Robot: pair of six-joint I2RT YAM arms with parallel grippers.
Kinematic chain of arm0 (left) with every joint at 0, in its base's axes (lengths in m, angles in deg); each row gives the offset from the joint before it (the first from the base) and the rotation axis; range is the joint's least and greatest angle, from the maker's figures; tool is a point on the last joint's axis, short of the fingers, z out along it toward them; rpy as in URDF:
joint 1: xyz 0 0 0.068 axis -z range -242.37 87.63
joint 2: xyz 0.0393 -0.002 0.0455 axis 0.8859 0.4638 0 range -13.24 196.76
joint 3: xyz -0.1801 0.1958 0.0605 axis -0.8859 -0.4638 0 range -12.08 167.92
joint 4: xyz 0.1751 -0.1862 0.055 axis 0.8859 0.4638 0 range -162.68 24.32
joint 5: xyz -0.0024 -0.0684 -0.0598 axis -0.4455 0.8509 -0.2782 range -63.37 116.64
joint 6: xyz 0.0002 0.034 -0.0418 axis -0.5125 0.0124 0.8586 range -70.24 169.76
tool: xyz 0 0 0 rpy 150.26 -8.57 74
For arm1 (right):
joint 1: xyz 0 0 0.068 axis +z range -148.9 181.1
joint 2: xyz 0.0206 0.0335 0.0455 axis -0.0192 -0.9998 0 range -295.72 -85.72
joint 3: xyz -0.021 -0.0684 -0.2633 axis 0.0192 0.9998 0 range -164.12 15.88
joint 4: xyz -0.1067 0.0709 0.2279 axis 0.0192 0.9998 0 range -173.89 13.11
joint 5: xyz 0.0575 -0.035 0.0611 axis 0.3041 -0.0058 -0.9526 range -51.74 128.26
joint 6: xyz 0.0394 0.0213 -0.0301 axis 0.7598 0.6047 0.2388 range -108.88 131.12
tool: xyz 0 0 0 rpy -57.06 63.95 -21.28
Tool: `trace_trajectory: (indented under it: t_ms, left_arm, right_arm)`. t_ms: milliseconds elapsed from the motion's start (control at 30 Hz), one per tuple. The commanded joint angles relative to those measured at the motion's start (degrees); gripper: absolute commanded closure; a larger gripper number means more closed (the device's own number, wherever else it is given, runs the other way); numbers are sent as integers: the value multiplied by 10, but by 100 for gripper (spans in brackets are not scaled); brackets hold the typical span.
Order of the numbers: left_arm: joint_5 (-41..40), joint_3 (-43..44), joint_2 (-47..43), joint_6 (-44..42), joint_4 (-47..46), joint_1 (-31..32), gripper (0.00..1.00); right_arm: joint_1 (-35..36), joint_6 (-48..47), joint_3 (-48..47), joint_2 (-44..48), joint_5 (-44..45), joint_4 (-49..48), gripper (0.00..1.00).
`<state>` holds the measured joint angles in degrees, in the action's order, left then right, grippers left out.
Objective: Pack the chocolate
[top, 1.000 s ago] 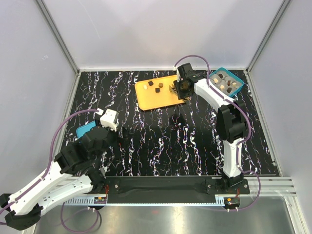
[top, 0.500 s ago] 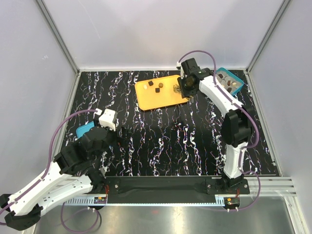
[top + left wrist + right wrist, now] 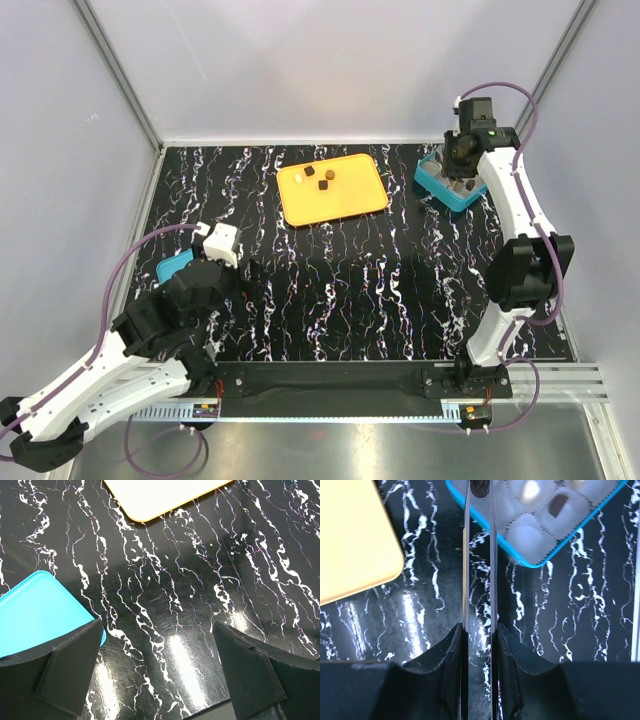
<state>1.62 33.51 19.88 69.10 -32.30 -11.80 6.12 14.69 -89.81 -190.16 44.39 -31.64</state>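
Right now, from overhead, my right gripper (image 3: 462, 172) hangs over the teal box (image 3: 433, 185) in the far right corner of the surface (image 3: 330, 290). The orange tray (image 3: 350, 195) lies near the middle of the far edge, well apart from the box. Three dark chocolates (image 3: 309, 172) sit toward the tray's left end. My left gripper (image 3: 222, 258) is over by the left edge, just beside a blue lid (image 3: 173, 266).

From my left wrist, the left gripper (image 3: 157, 640) is spread wide and has nothing between its fingers (image 3: 70, 665), only bare surface (image 3: 165, 595). The blue lid (image 3: 35, 612) lies flat under the left finger. A corner of the orange tray (image 3: 160, 495) shows at the top.

From my right wrist, the right gripper (image 3: 479, 502) is drawn narrow, its thin fingers (image 3: 465, 555) almost parallel. They pinch a dark chocolate (image 3: 480, 486) at the tips, over the near rim of the teal box (image 3: 535, 562). Inside the box's grey cups lie packed chocolates (image 3: 530, 489), one cream and one brown among them. The orange tray (image 3: 350, 540) is off to the left.
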Motion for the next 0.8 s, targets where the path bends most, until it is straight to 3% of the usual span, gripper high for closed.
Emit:
trace_trajectory:
  t_ms: [0,367,767]
  left_arm:
    - [-20,6,4,3,-23,1,1]
    - [-16,6,10,1,-23,1,1]
    - [-16,5,4,1,-24,1,1]
  right_arm:
    - [-11,8,-13,-8,-2,-14,71]
    - [-30,-1,-5,-41,-40,-67,69]
    - [-30,3,18,-66,-25,-79,68]
